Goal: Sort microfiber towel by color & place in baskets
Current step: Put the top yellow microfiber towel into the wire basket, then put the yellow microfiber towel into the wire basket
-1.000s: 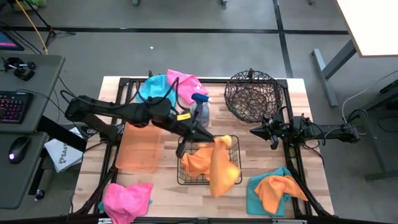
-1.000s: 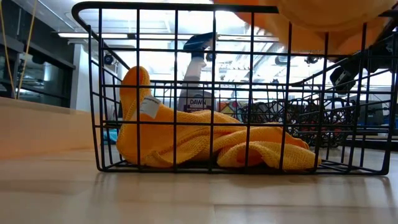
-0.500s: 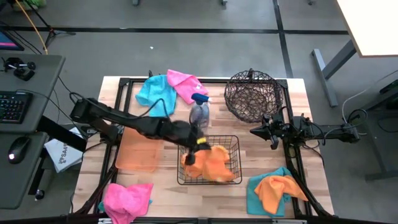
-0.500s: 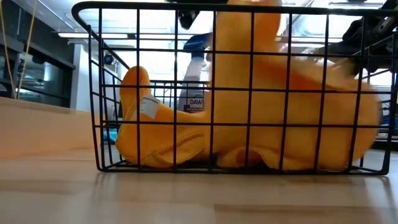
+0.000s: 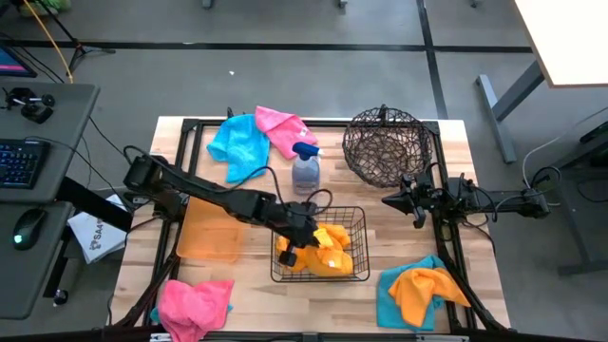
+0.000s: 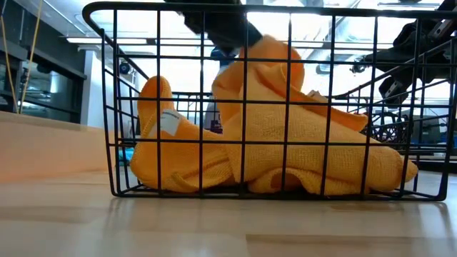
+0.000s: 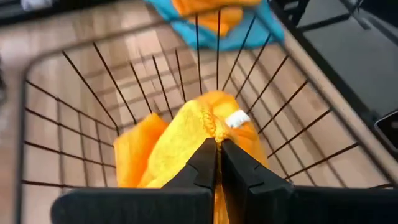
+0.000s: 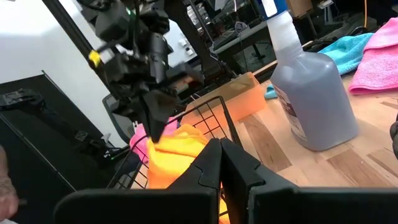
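My left gripper is down inside the black rectangular wire basket, shut on an orange towel. That towel is heaped on a second orange towel on the basket floor. My right gripper waits shut over the table's right side, beside the dark round wire basket. The flat orange tray lies left of the rectangular basket. Teal and pink towels lie at the far edge. My left gripper pinches a raised fold of the orange towel between its two fingers, near the white label. The fingers come from above, slanting down into the basket. The towel's top is drawn up to the fingers, and the rest rests on the other orange towel and the basket floor.
A grey spray bottle stands just beyond the rectangular basket. A pink towel lies at the near left corner. An orange towel on a teal one lies near right. Bare wood shows between the basket and my right arm.
My left gripper has moved down and toward the near edge, into the rectangular basket, staying shut. The orange towel, which hung over the basket's right side a second ago, has come down inside and piled up on the other orange towel.
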Controlling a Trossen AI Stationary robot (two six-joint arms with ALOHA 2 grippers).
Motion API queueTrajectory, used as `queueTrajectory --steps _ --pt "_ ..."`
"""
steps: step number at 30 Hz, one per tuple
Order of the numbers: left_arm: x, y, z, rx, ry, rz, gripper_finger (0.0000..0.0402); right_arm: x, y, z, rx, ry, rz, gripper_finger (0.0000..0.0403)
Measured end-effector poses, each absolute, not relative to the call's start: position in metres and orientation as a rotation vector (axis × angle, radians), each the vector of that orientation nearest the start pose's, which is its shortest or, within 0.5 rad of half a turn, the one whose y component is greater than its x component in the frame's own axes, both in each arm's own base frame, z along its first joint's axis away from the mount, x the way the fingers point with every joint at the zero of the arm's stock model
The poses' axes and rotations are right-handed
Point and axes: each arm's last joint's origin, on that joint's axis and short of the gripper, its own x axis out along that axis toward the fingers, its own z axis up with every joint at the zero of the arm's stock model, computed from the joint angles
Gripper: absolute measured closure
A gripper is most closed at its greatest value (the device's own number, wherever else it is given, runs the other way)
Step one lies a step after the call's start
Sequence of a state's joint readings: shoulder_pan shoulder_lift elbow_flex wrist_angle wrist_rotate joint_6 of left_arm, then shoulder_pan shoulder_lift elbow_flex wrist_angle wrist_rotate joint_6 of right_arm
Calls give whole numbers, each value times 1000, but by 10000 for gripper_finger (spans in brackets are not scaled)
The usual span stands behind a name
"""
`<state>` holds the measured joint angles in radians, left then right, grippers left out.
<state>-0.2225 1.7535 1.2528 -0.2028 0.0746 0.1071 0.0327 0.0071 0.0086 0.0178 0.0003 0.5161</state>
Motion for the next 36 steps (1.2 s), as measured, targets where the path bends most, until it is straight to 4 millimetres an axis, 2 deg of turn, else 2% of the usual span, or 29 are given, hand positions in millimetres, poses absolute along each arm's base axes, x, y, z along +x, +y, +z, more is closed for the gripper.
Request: queueTrajectory --steps 4,9,16,21,27,30,36 --pt "380 -89 230 166 765 -320 382 98 3 168 516 -11 37 402" --pt "383 -89 237 219 823 -321 321 98 3 168 516 -11 37 402" --pt "385 -87 272 287 865 -278 217 98 3 168 516 -11 37 402" --pt "380 -79 301 261 918 -254 175 98 3 168 516 -11 37 402" --pt "353 -59 329 69 818 -297 171 98 3 168 517 -11 37 402" --pt "335 -48 328 30 691 -269 172 98 3 168 516 -11 37 402" --pt "296 -26 324 -211 423 -115 172 98 3 168 517 -10 37 402"
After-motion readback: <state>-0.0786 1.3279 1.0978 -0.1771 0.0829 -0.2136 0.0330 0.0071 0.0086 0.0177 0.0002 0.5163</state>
